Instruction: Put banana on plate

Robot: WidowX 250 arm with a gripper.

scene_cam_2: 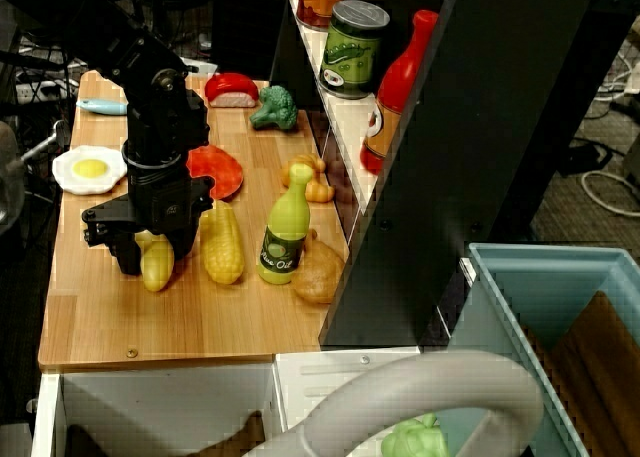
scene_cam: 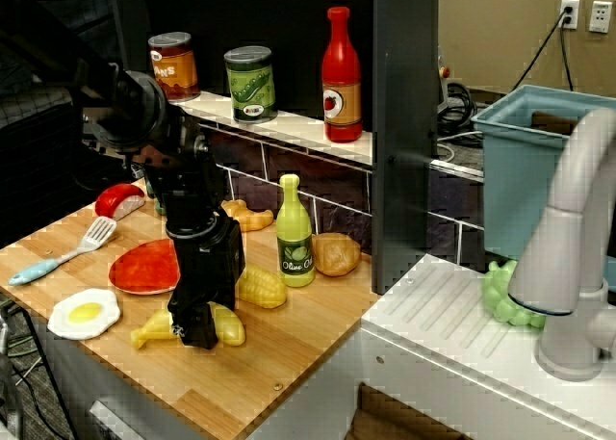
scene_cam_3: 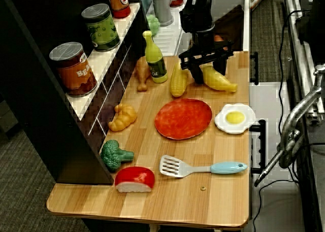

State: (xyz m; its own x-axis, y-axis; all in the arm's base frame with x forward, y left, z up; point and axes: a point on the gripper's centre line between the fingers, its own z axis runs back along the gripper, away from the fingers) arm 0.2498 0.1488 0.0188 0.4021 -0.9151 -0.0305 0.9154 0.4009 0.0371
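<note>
Banana [scene_cam: 159, 329] on table; tool [scene_cam: 197, 336] vertical, straddling it.

Corn cob [scene_cam_3: 177, 79], olive-oil bottle [scene_cam_3: 155, 59], croissant [scene_cam_3: 123, 117], broccoli [scene_cam_3: 112, 154], fried egg [scene_cam_3: 234, 118], spatula [scene_cam_3: 200, 167] — cans and ketchup shelved behind

You have one plump yellow toy banana [scene_cam_3: 219, 80], one ridged yellow corn cob [scene_cam_3: 178, 79], one flat red-orange plastic plate [scene_cam_3: 183, 118], one white fried egg with a yellow yolk [scene_cam_3: 234, 118], one white spatula with a light-blue handle [scene_cam_3: 200, 167], one green olive-oil bottle [scene_cam_3: 156, 60], one golden croissant [scene_cam_3: 122, 117], one green broccoli floret [scene_cam_3: 114, 155], two labelled tins [scene_cam: 174, 66] [scene_cam: 250, 84] and one red sauce bottle [scene_cam: 342, 75].
</note>
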